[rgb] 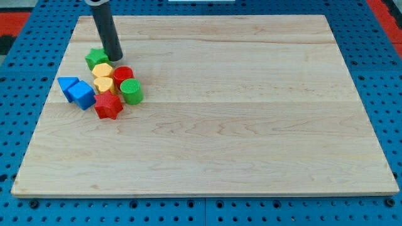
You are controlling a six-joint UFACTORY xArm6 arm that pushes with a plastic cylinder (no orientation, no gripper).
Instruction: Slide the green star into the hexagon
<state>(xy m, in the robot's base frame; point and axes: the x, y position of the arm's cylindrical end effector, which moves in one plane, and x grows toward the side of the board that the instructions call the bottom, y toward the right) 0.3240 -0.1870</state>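
Observation:
The green star lies near the board's upper left. My tip stands just to its right, touching or nearly touching it. The yellow hexagon sits directly below the star, touching it. A yellow heart-like block lies below the hexagon. A red cylinder and a green cylinder sit to the right of the yellow blocks. A red star lies at the cluster's bottom.
Two blue blocks, a triangle-like one and a cube, lie left of the cluster. The wooden board rests on a blue pegboard; its left edge is close to the blocks.

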